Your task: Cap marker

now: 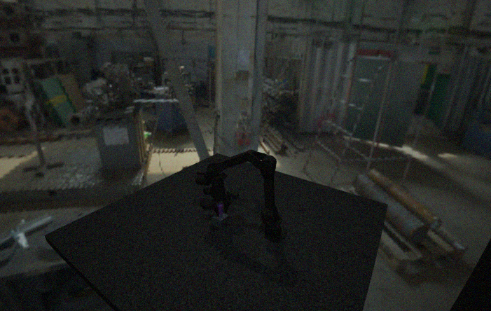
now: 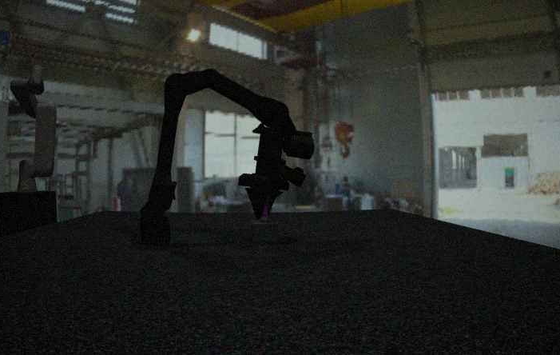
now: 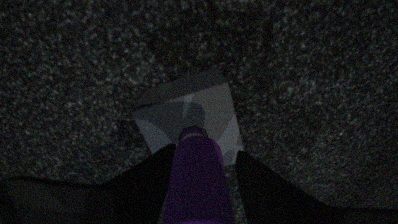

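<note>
One tall pillar (image 1: pixel 235 77) rose behind the work area in a dim industrial hall, while one bright doorway (image 2: pixel 499 145) opened at the right of the exterior view. In front of them spread one dark table (image 1: pixel 200 270) (image 2: pixel 273 286) (image 3: pixel 75 50). Two long pipes (image 1: pixel 405 197) lay side by side beyond its edge. One black robot arm (image 1: pixel 269 192) (image 2: pixel 168 132) stood on the table, bent over at the top with its wrist pointing down. One pale arm (image 2: pixel 45 141) stood on a black box (image 2: pixel 26 213) in the background, well apart from the work, and one orange hook (image 2: pixel 344 136) hung farther back. One small gray block (image 1: pixel 218 221) (image 2: pixel 264 229) (image 3: pixel 215 102) sat on the table beneath the claw (image 1: pixel 220 206) (image 2: pixel 263 213) (image 3: pixel 206 150). The claw's two dark fingers were partly spread, one on each side of one purple piece (image 1: pixel 220 209) (image 2: pixel 266 206) (image 3: pixel 197 185), with a gap visible on one side. The marker's place was at the block, where the purple piece stood roughly upright; how much of it was cap and how much marker could not be told, nor whether the cap was fully on. The fingers and purple piece blocked part of the wrist view.
</note>
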Robot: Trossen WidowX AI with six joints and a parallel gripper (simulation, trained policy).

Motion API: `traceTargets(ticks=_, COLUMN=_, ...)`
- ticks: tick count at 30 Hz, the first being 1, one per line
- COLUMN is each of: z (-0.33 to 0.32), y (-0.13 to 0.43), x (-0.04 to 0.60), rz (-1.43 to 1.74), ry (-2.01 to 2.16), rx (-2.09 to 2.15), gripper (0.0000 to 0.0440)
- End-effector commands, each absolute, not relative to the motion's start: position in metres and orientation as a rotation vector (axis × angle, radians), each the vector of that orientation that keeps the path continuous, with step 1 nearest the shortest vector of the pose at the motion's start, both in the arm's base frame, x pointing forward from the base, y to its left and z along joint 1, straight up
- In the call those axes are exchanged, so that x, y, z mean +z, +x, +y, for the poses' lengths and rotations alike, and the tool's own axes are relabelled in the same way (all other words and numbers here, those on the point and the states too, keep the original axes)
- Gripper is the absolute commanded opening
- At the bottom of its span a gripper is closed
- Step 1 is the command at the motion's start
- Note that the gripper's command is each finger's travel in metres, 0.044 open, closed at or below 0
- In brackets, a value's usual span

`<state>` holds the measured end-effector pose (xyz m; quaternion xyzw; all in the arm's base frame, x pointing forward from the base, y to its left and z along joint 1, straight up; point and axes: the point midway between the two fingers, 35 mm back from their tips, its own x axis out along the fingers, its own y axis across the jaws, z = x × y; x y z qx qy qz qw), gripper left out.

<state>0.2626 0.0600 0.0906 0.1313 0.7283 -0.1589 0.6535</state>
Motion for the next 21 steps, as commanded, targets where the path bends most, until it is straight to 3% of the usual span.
traceTargets(ticks=1, z=0.055, y=0.248, x=0.085, rz=1.703, ry=0.27, rx=-0.375, gripper=0.0238)
traceTargets(ticks=9, z=0.056, y=0.244, x=0.09, rz=1.682, ry=0.269, rx=-0.343, gripper=0.0437)
traceTargets(ticks=21, z=0.058, y=0.252, x=0.119, rz=1.584, ry=0.289, rx=-0.298, gripper=0.044)
